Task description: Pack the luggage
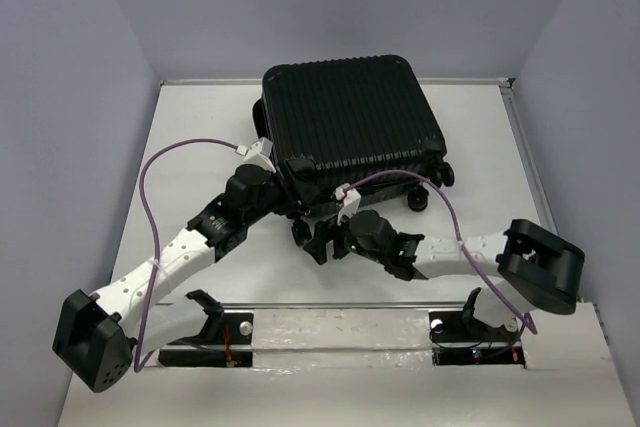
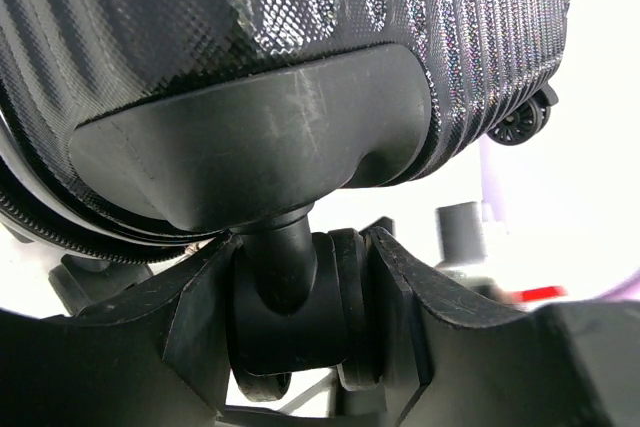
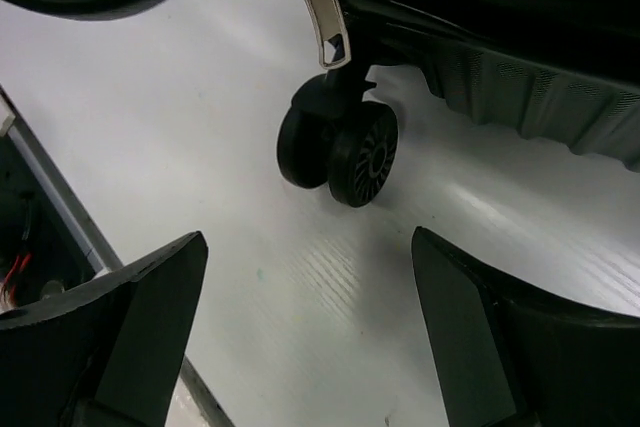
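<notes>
The luggage (image 1: 352,117) is a black ribbed hard-shell suitcase lying closed at the middle back of the table, its wheels toward me. My left gripper (image 1: 288,205) is at its near left corner. In the left wrist view this gripper (image 2: 300,319) is shut on a caster wheel (image 2: 300,297) below the luggage's corner housing (image 2: 260,142). My right gripper (image 1: 320,242) hovers just in front of the luggage's near edge. In the right wrist view it (image 3: 310,292) stands open over bare table, with another caster wheel (image 3: 345,147) ahead of its fingertips, untouched.
A silver zipper pull (image 3: 322,12) hangs above the wheel in the right wrist view. Two more wheels (image 1: 430,187) stick out at the luggage's near right corner. Grey walls enclose the white table (image 1: 200,147) on three sides. Purple cables loop from both wrists.
</notes>
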Robot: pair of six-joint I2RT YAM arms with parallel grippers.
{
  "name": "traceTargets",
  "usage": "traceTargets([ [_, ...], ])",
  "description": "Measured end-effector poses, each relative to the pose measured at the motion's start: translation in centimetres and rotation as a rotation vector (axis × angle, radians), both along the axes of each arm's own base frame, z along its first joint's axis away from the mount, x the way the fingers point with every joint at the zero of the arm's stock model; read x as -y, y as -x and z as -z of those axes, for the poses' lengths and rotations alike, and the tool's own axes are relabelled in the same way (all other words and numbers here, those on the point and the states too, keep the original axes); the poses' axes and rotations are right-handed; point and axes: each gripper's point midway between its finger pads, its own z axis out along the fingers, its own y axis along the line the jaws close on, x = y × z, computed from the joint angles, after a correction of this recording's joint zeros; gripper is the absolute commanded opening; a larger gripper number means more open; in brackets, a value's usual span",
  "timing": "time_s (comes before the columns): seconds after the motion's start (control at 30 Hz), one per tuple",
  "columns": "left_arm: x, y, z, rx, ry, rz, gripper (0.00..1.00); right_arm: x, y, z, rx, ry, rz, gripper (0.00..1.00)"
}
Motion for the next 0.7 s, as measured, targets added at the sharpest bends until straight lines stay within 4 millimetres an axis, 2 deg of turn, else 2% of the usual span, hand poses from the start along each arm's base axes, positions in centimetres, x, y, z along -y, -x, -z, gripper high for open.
traceTargets([
  [0.07, 0.1, -0.1, -0.1, -0.003, 0.012, -0.003, 0.06, -0.8, -0.3, 1.4, -0.011, -0.006, 0.034, 0.84],
  [0.2, 0.3, -0.1, -0.4, -0.002, 0.03, -0.007, 0.06, -0.9, -1.4, 4.3, -0.051, 0.0, 0.135, 0.74],
  [0.33, 0.4, 0.0, -0.2, -0.004, 0.036, -0.006, 0.06, -0.4, -2.5, 5.6, -0.066, -0.005, 0.23, 0.61],
  [0.4, 0.4, 0.1, 0.2, -0.01, 0.037, -0.005, 0.06, -0.6, -3.0, 5.8, -0.064, -0.021, 0.257, 0.52],
  [0.43, 0.4, 0.0, 0.2, -0.008, 0.042, -0.006, 0.06, -0.8, -3.2, 5.7, -0.062, -0.038, 0.267, 0.43],
  [0.5, 0.5, 0.0, 0.1, -0.002, 0.049, -0.006, 0.06, -1.0, -3.5, 5.4, -0.048, -0.061, 0.277, 0.34],
  [0.57, 0.6, 0.0, 0.1, 0.003, 0.057, -0.005, 0.06, -1.6, -3.6, 4.8, -0.044, -0.102, 0.279, 0.17],
  [0.67, 0.8, -0.2, -0.3, 0.017, 0.08, -0.008, 0.06, -2.0, -3.3, 4.6, -0.05, -0.137, 0.267, 0.07],
  [0.7, 0.8, -0.2, -0.3, 0.016, 0.081, -0.007, 0.06, -2.0, -3.1, 4.7, -0.071, -0.156, 0.266, 0.07],
])
